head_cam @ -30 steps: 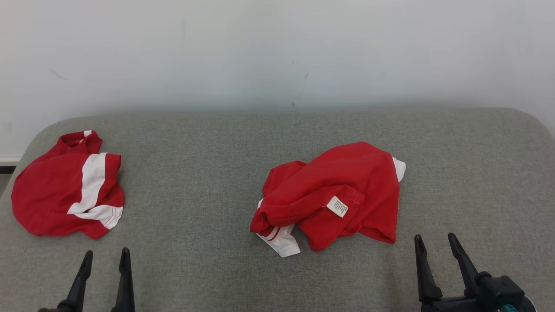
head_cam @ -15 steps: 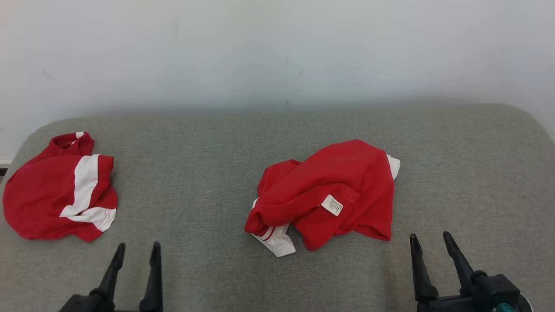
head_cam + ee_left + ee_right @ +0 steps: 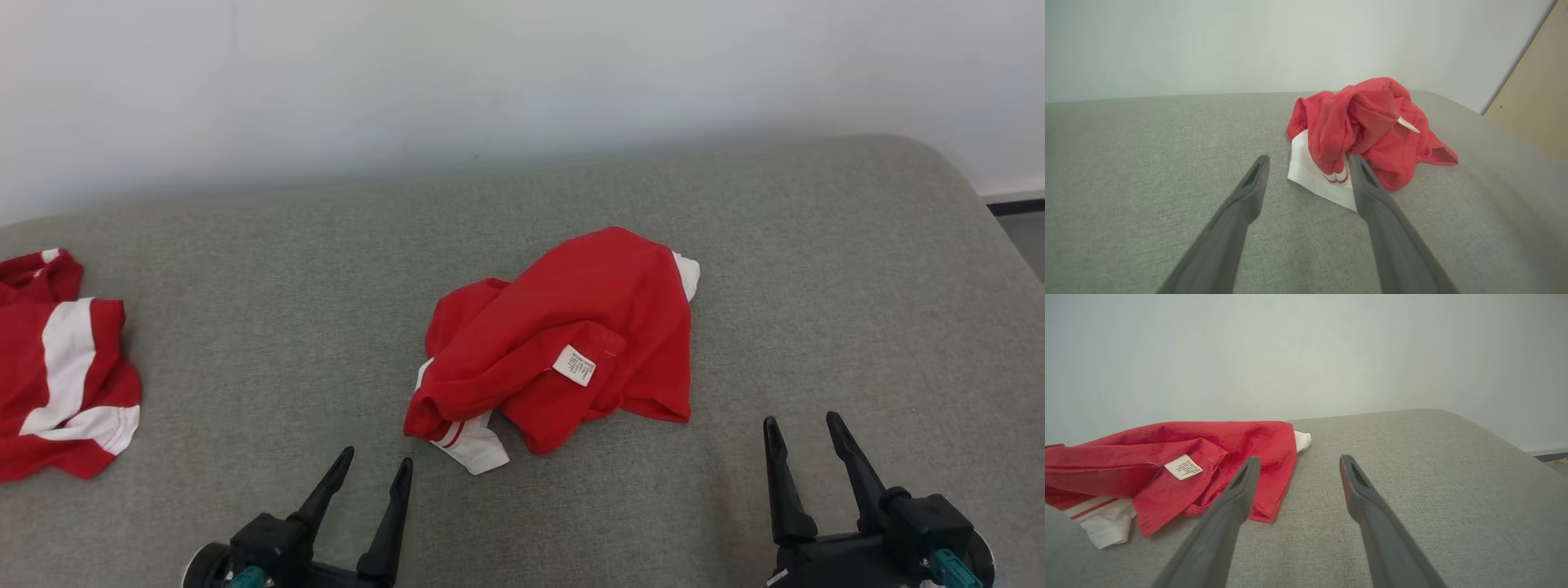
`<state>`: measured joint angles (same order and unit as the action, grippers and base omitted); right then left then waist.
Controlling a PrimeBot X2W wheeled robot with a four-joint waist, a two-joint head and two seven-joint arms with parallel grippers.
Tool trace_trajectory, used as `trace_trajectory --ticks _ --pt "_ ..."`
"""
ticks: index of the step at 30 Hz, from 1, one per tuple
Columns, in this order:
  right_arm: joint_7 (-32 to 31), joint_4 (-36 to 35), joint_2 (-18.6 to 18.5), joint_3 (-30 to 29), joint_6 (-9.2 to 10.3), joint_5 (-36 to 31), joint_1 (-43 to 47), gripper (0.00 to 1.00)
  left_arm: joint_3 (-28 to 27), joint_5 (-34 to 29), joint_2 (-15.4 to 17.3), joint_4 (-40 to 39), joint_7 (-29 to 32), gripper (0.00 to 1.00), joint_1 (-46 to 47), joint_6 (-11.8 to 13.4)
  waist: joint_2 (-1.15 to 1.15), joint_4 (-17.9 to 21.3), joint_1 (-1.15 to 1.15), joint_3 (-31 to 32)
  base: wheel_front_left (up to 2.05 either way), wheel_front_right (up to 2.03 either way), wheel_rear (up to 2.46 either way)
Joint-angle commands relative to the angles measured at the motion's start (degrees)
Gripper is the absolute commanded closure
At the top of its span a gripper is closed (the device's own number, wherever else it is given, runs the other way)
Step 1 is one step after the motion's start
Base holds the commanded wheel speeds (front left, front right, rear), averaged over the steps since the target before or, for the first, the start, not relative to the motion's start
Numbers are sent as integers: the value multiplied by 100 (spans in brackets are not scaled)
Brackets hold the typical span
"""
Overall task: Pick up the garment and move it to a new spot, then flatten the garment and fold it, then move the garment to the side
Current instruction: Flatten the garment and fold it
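Observation:
A crumpled red garment (image 3: 563,343) with a white striped cuff and a white care label lies mid-surface on the grey upholstery (image 3: 269,310). My left gripper (image 3: 377,457) stands open just short of its near-left end, with nothing between the fingers. In the left wrist view the garment (image 3: 1372,118) lies just ahead, its white cuff close to the right fingertip of the left gripper (image 3: 1308,157). My right gripper (image 3: 801,418) is open and empty, off the garment's near-right corner. The right wrist view has the garment (image 3: 1167,457) to the left of the right gripper (image 3: 1299,457).
A second red and white garment (image 3: 57,359) lies at the far left of the surface. A pale wall (image 3: 490,73) runs behind. The surface's rounded right edge (image 3: 992,237) drops to the floor. Bare upholstery lies between the two garments and right of the middle one.
The head camera has swung right, so everything shifts left in view. My left gripper has moved right, closing on the middle garment's near-left end. Both grippers stay open.

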<state>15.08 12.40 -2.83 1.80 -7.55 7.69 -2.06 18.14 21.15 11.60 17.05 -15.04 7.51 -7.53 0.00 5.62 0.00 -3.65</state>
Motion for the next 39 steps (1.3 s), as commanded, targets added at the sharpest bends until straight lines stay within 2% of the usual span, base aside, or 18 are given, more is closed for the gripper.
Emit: trace_trajectory --ticks 1,10,15,16,18,19,23,27,34,37,39 --pt "-1 9 -10 17 12 53 -80 0 114 60 59 121 -21 0 175 10 0 286 0 -272 0 0 0" --pt "5 9 -11 96 12 162 -264 0 567 165 154 729 -21 0 644 10 0 692 0 -587 0 0 0" --pt "6 -39 -9 103 12 191 -267 0 603 226 128 1131 -21 0 925 10 0 826 0 -692 0 0 0" --pt "7 -43 -9 96 12 187 -278 0 612 245 110 1217 -21 4 982 10 0 835 0 -706 0 0 0" --pt "7 -61 -10 86 12 196 -276 0 650 249 58 1366 -21 56 1085 10 0 842 0 -724 0 0 0" --pt "7 -54 -9 64 12 194 -298 0 700 242 22 1521 -21 100 1179 10 0 827 0 -738 0 0 0" --pt "7 -57 -10 37 12 167 -323 0 598 102 -48 1668 -21 100 1348 21 0 711 0 -700 0 0 0" --pt "8 -55 -9 -11 12 163 -243 0 396 -85 -10 1452 -21 100 1275 43 0 486 0 -572 0 0 0" --pt "8 -6 -11 -80 12 227 -108 0 256 -542 431 823 -21 100 931 100 0 -33 0 -306 0 0 0" --pt "8 10 -11 -86 12 254 -91 0 223 -636 680 542 -21 100 645 146 0 -250 0 -248 0 0 0" --pt "8 13 -11 -88 12 271 -83 0 207 -582 731 449 -11 100 490 178 0 -327 0 -235 0 0 0"
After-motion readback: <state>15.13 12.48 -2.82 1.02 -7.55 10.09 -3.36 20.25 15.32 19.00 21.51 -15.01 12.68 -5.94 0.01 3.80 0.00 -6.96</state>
